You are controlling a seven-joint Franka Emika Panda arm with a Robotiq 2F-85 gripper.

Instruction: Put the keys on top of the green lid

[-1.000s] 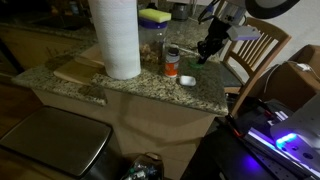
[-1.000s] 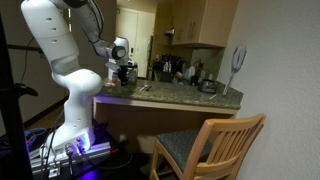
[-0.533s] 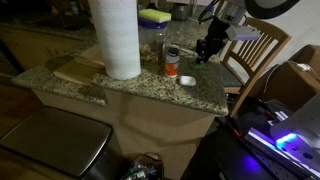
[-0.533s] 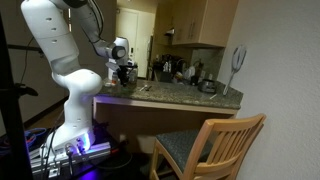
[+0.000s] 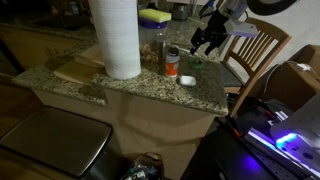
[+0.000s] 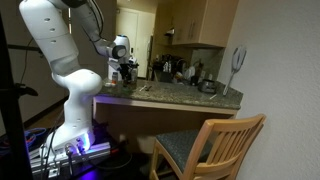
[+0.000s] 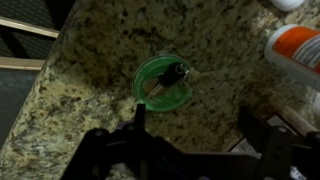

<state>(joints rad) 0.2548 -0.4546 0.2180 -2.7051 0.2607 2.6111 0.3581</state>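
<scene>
In the wrist view the round green lid (image 7: pixel 150 93) lies flat on the speckled granite counter (image 7: pixel 90 60). The dark keys (image 7: pixel 171 76) rest on top of it, near its middle. My gripper (image 7: pixel 195 125) hangs above the counter, its jaws wide apart with nothing between them. One finger (image 7: pixel 138 118) stands just below the lid's edge, clear of the keys. In both exterior views the gripper (image 5: pixel 207 40) (image 6: pixel 125 72) hovers over the counter's end, a little above the surface. The keys are too small to make out there.
A bottle with an orange label (image 5: pixel 172 62) (image 7: pixel 295 48) stands close beside the lid. A tall paper towel roll (image 5: pixel 117 38), a yellow-and-green sponge (image 5: pixel 155 16) and a small white object (image 5: pixel 187 80) share the counter. A wooden chair (image 5: pixel 258 50) stands beyond its edge.
The jaws have gone from shut to wide open, and the gripper has risen a little. The keys now lie free on the green lid.
</scene>
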